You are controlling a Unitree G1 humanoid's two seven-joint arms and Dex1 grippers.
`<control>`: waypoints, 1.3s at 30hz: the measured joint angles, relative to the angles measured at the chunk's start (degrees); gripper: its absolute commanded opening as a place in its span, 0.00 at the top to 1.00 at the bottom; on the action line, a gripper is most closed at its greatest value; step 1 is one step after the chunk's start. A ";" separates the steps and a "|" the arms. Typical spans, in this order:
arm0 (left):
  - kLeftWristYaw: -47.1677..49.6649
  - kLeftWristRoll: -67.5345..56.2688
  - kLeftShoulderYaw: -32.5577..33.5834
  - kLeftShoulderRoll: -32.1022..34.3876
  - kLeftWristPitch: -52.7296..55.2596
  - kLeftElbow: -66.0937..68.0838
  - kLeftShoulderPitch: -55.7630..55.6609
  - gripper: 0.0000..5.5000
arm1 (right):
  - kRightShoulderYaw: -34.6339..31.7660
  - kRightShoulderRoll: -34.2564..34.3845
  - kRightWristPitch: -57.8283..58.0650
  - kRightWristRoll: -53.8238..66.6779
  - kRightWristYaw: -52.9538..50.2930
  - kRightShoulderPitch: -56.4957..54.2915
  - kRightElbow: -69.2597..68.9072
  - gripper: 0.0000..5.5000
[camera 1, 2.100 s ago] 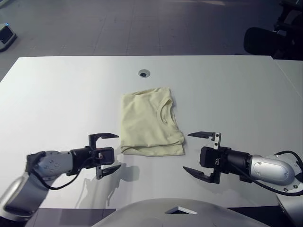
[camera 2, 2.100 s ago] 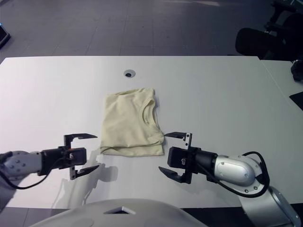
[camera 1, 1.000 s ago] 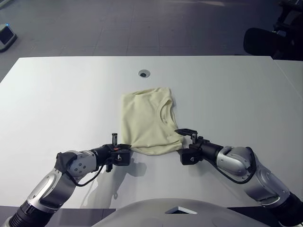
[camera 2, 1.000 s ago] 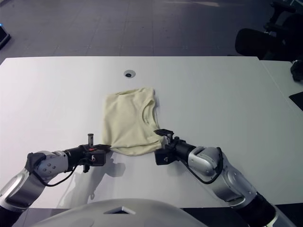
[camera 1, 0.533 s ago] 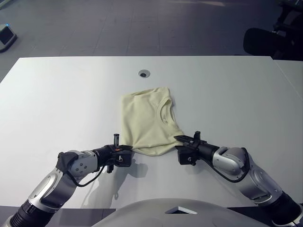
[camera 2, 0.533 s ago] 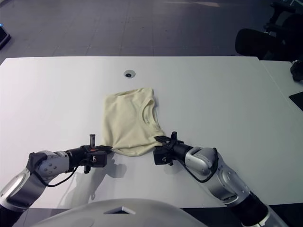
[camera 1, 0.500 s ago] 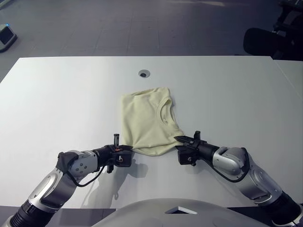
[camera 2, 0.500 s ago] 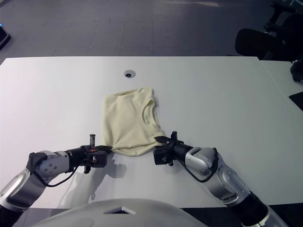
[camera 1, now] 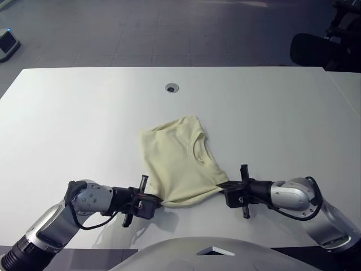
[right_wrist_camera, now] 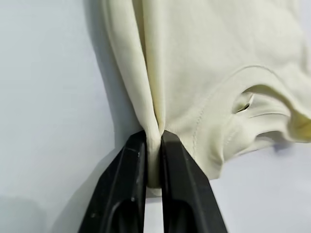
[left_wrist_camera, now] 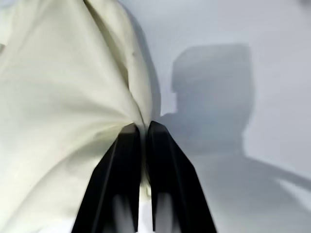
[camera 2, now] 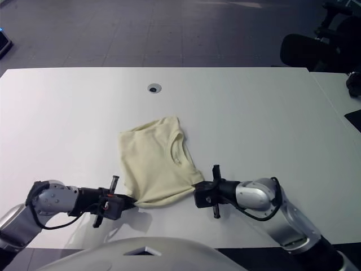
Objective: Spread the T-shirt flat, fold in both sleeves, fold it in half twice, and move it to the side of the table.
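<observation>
We hold the folded T-shirt (camera 1: 177,161) at the front middle of the surface (camera 1: 84,113), left tool (camera 1: 153,202) clenched on its near-left corner and right tool (camera 1: 223,189) clenched on its near-right corner; sleeves look folded in, and probably one halving and the move aside remain.

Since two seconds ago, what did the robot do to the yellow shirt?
The left end effector and right end effector, open beside the T-shirt before, closed in, shut on its near corners and dragged it toward the robot. The table and its round hole stayed put.
</observation>
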 measured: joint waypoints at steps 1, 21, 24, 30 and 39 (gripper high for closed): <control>-0.68 -0.92 0.04 0.42 0.76 -0.43 0.01 0.99 | -0.37 -0.50 1.10 1.28 1.35 0.30 -0.67 0.96; -11.55 -16.42 6.47 11.98 20.57 -11.05 -3.93 0.99 | -9.11 -7.16 29.37 30.11 12.73 -5.09 -12.84 0.96; -12.98 -19.43 7.35 12.40 22.48 -10.67 -6.48 0.99 | -11.81 -7.44 32.10 35.48 13.72 -6.36 -12.52 0.96; -16.39 -27.34 7.32 11.88 29.46 -6.02 -16.01 0.99 | -14.56 -8.29 35.83 44.76 15.58 -11.34 -7.53 0.96; -21.88 -26.49 -2.11 4.46 34.37 12.16 -36.79 0.99 | -10.91 -6.34 38.08 49.41 18.01 -26.79 9.77 0.96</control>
